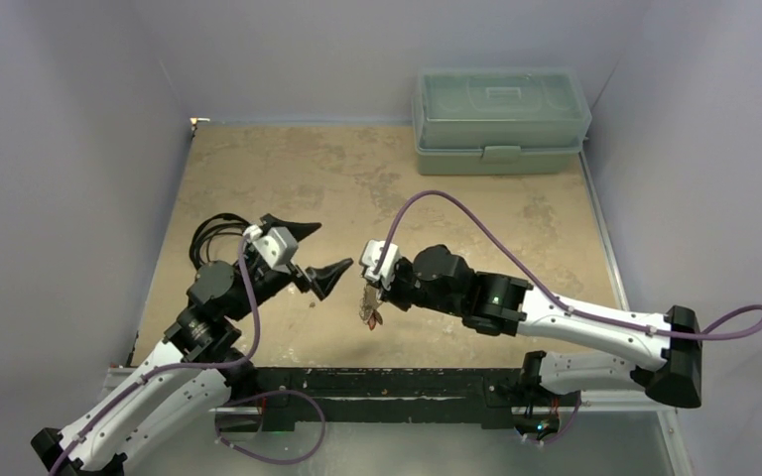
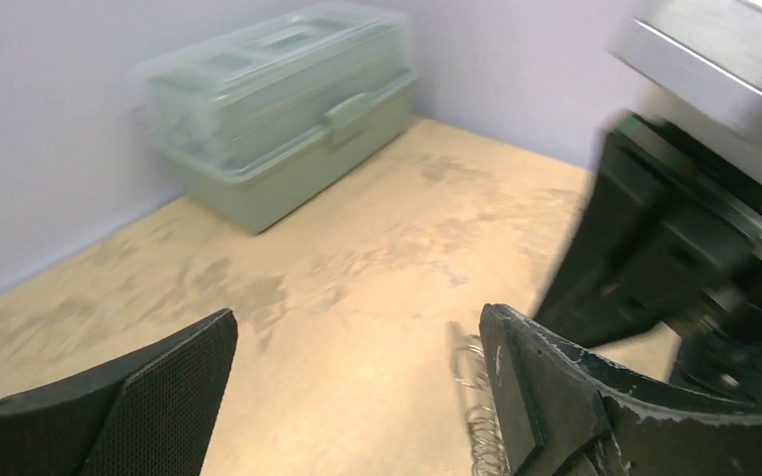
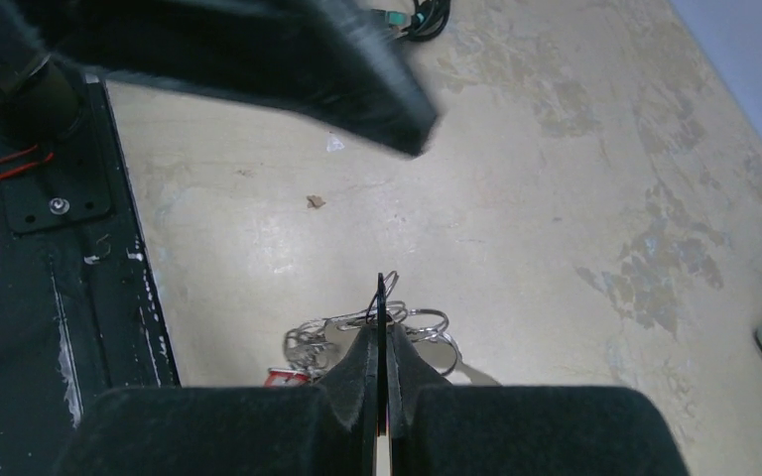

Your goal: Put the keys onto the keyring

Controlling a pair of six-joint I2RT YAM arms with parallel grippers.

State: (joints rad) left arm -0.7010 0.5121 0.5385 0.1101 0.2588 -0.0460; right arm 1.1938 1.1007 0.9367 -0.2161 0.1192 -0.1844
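Clamped edge-on between the fingers of the right gripper (image 3: 382,342), the keyring (image 3: 381,293) is seen in the right wrist view as a thin dark sliver standing out past the fingertips. The jaws are pressed together on this plate. A tangle of small wire loops (image 3: 422,322) is seen around it. The keys (image 3: 303,349) are bunched at the lower left, and a red-headed key (image 3: 284,377) is partly hidden by the finger. The other key heads cannot be told apart.

From above, the bunch is seen dangling under the right gripper over the near middle of the tan table (image 1: 456,208). It appears to be lifted off the surface, and a faint shadow of the loops is cast on the tabletop.

The left gripper (image 1: 316,253) is held just to the left of the right one, tilted towards the bunch but apart from it in the top view. Its jaws stand wide apart. In the left wrist view, some wire loops are seen just beside the right-hand finger (image 2: 556,397). They do not touch it.

A black coiled cable (image 1: 213,233) is seen lying behind the left arm, near the table's left edge. A pale green box (image 1: 501,119) with a translucent lid is set, closed, in the far right corner against the back wall.
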